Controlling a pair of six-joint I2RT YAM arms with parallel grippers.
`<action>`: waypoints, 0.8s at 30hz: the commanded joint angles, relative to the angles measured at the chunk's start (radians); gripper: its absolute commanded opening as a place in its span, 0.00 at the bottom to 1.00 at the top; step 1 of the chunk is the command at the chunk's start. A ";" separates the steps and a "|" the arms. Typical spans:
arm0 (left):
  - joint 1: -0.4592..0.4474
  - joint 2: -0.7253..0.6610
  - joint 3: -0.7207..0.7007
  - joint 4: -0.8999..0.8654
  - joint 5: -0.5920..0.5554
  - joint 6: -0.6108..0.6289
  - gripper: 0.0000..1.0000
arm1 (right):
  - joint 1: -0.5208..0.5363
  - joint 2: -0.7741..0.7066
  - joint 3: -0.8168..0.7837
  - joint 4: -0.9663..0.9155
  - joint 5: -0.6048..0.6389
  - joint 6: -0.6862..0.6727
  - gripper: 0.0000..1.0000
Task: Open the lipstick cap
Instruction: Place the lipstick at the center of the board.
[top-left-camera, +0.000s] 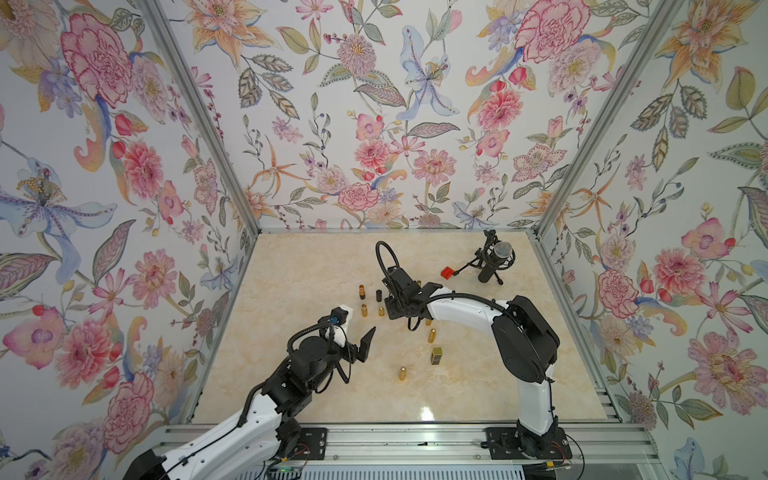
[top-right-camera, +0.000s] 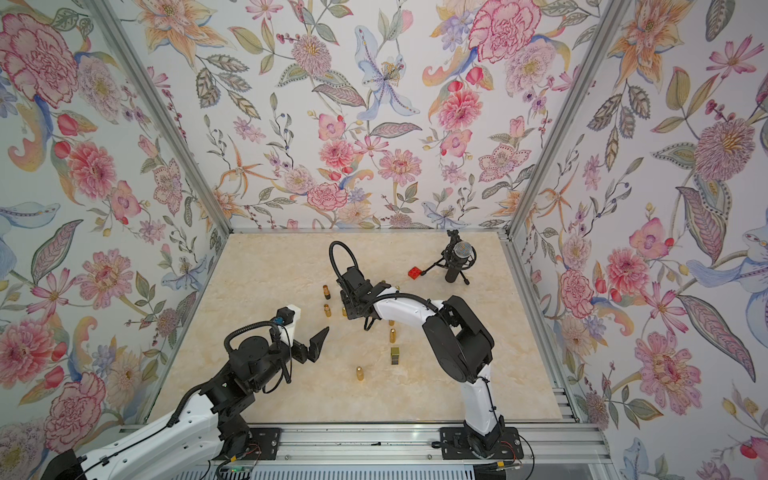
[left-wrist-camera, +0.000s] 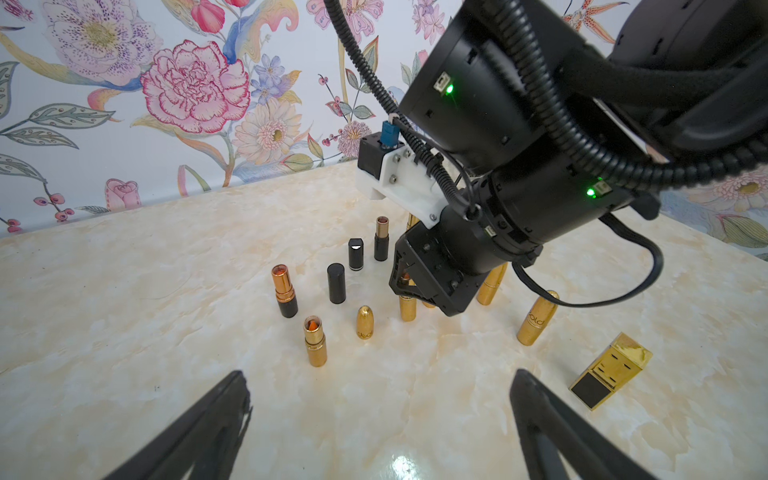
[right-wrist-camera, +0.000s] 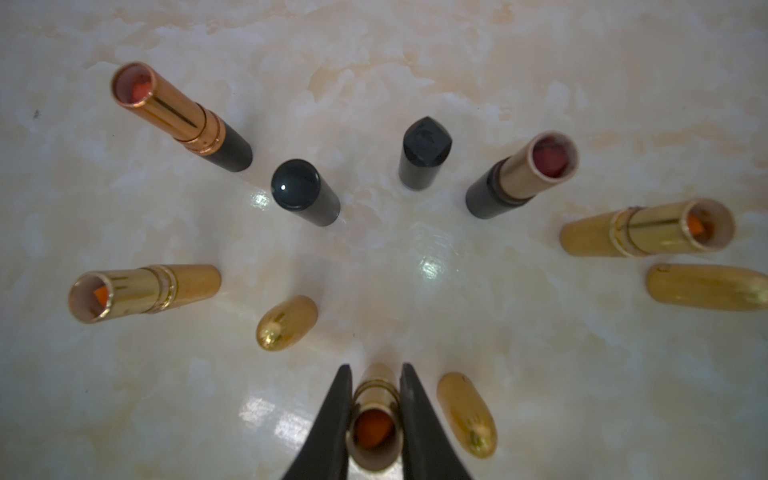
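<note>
My right tool (right-wrist-camera: 375, 370) is pressed together on a gold lipstick (right-wrist-camera: 374, 432), pinching the tube just under its open mouth. The cap is off and the orange stick shows inside. From my left wrist, that tube stands upright on the counter (left-wrist-camera: 124, 291) under the tool.

Just beside one finger (right-wrist-camera: 417, 424) stands a gold cap (right-wrist-camera: 467, 415), bullet-shaped, close to the held tube but not touching it. A little further out on the other side is a shorter bullet cap (right-wrist-camera: 286, 322). Next to it is a second gold lipstick (right-wrist-camera: 145, 293), open.

Ahead of the tool stand a round black cap (right-wrist-camera: 305, 193) and a faceted black cap (right-wrist-camera: 424, 153), apart from each other. Flanking that pair are a copper lipstick (right-wrist-camera: 183, 116) and a rose lipstick (right-wrist-camera: 519, 176), both uncapped and both on black bases. Past the rose one are a third gold lipstick (right-wrist-camera: 644, 230), open, and a long gold piece (right-wrist-camera: 706, 286). I cannot tell whether that piece is a cap or a whole lipstick.

My left tool (left-wrist-camera: 378, 386) is spread wide, holding nothing, above the counter and short of the group. To its right is a square gold lipstick (left-wrist-camera: 611, 370), capped. A capped bullet lipstick (left-wrist-camera: 536, 318) stands between that one and my right tool. Well beyond both tools are a microphone (top-left-camera: 496, 259) and a red brick (top-left-camera: 447, 272).
</note>
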 joint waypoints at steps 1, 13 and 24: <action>0.013 0.009 0.000 0.006 -0.016 -0.026 0.99 | -0.003 0.022 0.015 0.026 0.026 0.019 0.22; 0.018 0.007 0.000 0.003 -0.016 -0.024 0.99 | 0.001 0.018 -0.026 0.048 0.029 0.028 0.23; 0.021 0.010 0.000 0.005 -0.012 -0.023 0.99 | 0.013 0.000 -0.064 0.069 0.045 0.028 0.26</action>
